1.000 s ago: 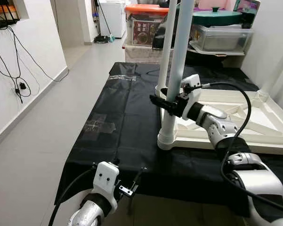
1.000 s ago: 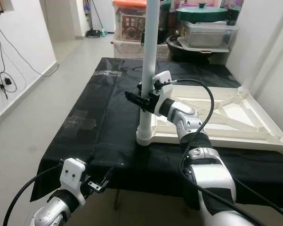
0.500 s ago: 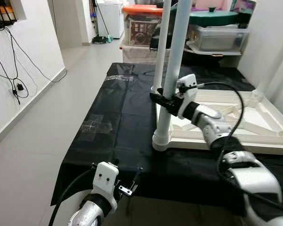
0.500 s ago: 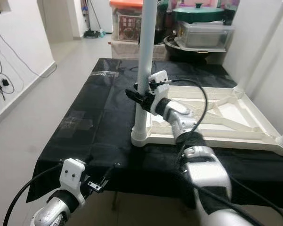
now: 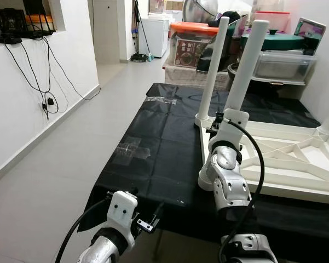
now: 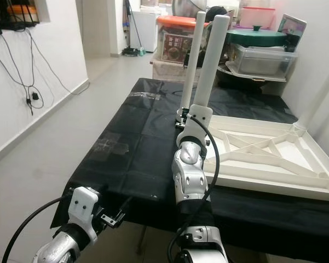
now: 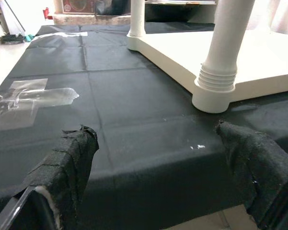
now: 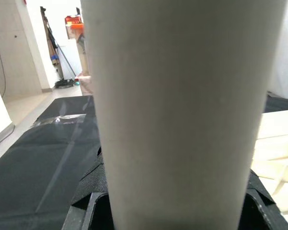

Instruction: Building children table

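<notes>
Low table (image 5: 153, 142) draped in black cloth, near edge just ahead of the left gripper (image 7: 158, 191), long left edge running along a wide strip of bare grey floor (image 5: 60, 164) beside the white wall (image 5: 22, 98). Open cloth across the left half of the table, marked by a patch of clear tape (image 5: 132, 149) and a second strip (image 5: 161, 100) near the far end. Far end hemmed in by stacked storage boxes (image 5: 191, 44) and lidded tubs (image 5: 284, 57).

On the right half of the table, an upturned white plastic children's tabletop (image 5: 279, 159), ribbed underside up, raised rim all round, its near rim set back from the cloth's front edge. Two white tubular legs standing upright at its left corners: near leg (image 5: 245, 71), seated in a ringed socket at the near-left corner, and far leg (image 5: 214, 66) behind it at the far-left corner. Both smooth, round, plain at the top.

Right gripper (image 5: 223, 121) up against the near leg low down, padded black fingers (image 8: 93, 191) either side of the tube and closed on it, leg surface pressing right up to the wrist camera. Right arm rising straight from below the table's front edge.

Left gripper hanging low off the front-left corner, fingers (image 7: 72, 158) spread wide, holding nothing, pointed across the cloth toward the near leg's socket.
</notes>
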You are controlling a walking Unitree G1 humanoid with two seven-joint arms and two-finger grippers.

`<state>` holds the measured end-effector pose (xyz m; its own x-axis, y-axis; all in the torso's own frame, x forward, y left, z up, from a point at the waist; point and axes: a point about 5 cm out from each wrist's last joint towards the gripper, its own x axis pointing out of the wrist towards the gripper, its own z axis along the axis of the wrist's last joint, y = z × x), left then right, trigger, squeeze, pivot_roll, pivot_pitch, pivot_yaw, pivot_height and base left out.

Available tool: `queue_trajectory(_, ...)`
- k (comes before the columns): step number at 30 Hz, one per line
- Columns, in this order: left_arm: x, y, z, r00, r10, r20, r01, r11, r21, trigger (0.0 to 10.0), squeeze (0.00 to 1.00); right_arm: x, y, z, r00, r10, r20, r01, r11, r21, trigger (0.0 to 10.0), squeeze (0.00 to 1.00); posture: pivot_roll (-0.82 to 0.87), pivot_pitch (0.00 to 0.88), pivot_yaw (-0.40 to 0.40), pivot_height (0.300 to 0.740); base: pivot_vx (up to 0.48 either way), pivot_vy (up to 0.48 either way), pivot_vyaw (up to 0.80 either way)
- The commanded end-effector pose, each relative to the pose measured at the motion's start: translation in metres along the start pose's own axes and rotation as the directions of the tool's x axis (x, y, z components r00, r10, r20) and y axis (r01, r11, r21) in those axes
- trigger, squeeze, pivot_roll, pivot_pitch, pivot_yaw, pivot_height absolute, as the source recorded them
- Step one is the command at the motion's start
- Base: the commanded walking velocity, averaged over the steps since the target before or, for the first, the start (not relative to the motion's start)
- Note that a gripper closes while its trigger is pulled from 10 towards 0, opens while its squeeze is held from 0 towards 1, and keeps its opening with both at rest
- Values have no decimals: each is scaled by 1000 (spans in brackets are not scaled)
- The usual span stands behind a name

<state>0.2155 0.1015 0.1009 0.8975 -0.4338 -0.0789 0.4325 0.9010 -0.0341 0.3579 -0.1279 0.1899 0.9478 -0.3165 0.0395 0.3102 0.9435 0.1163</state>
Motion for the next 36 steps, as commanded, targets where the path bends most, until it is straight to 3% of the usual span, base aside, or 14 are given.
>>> queue_trajectory(1, 0, -1, 1, 1000, -1, 3, 1, 1000, 0, 10000, 0, -22, 27, -40, 983, 68, -173, -44, 989, 142, 10000, 0, 103, 0, -29, 740, 0, 0, 0)
queue_trajectory(2, 0, -1, 0, 1000, 0, 3, 0, 1000, 0, 10000, 0, -20, 32, -36, 984, 125, -130, -106, 984, 141, 10000, 1000, 108, 0, -33, 740, 0, 0, 0)
queue_trajectory(7, 0, -1, 1, 1000, 3, 3, -3, 1000, -1, 10000, 0, -14, 31, -16, 983, 178, -33, -174, 980, 96, 10000, 1000, 107, 0, -33, 740, 0, 0, 0)
queue_trajectory(8, 1, -1, 1, 1000, 3, 4, -3, 1000, -2, 10000, 0, -9, 28, -9, 977, 211, -11, -209, 972, 107, 10000, 0, 102, 0, -32, 740, 0, 0, 0)
queue_trajectory(11, 2, -1, 1, 1000, 2, 4, -2, 1000, -4, 10000, 0, -2, 28, 3, 927, 374, 17, -373, 919, 128, 10000, 0, 98, 0, -33, 740, 0, 0, 0)
queue_trajectory(13, 3, 0, 1, 1000, -1, 4, 1, 1000, -6, 10000, 0, 5, 30, 16, 730, 683, 15, -681, 725, 102, 10000, 0, 92, 0, -29, 740, 0, 0, 0)
queue_trajectory(14, 3, 0, 1, 1000, -1, 4, 1, 1000, -6, 10000, 0, 5, 30, 16, 730, 683, 15, -681, 725, 102, 10000, 0, 92, 0, -29, 740, 0, 0, 0)
queue_trajectory(19, 5, 1, 1, 1000, -1, 7, 1, 1000, -3, 10000, 0, 3, 29, 13, 320, 937, -139, -945, 325, 22, 10000, 0, 95, 0, -34, 740, 0, 0, 0)
queue_trajectory(22, 5, 1, 1, 1000, -1, 7, 1, 1000, -3, 10000, 0, 2, 29, 11, 275, 948, -158, -958, 284, 35, 10000, 0, 95, 0, -34, 740, 0, 0, 0)
queue_trajectory(24, 6, 1, 2, 1000, 3, 11, -3, 1000, 3, 10000, 0, -7, 36, -2, 100, 967, -235, -994, 106, 12, 10000, 0, 117, 0, -46, 740, 0, 0, 0)
queue_trajectory(28, 5, 1, 3, 1000, 11, 15, -11, 1000, 8, 10000, 0, -15, 46, -10, -77, 962, -263, -994, -54, 92, 10000, 0, 130, 0, -51, 740, 0, 0, 0)
queue_trajectory(34, 5, 1, 3, 1000, 11, 17, -11, 1000, 8, 10000, 0, -18, 52, -8, -219, 951, -217, -965, -179, 191, 10000, 0, 135, 0, -55, 740, 0, 0, 0)
queue_trajectory(35, 5, 1, 3, 1000, 10, 17, -11, 1000, 8, 10000, 0, -18, 52, -7, -237, 950, -205, -960, -195, 202, 0, 0, 136, 0, -54, 740, 0, 0, 0)
queue_trajectory(36, 5, 1, 3, 1000, 10, 17, -11, 1000, 8, 10000, 0, -18, 52, -7, -237, 950, -205, -960, -195, 202, 0, 0, 136, 0, -54, 740, 0, 0, 0)
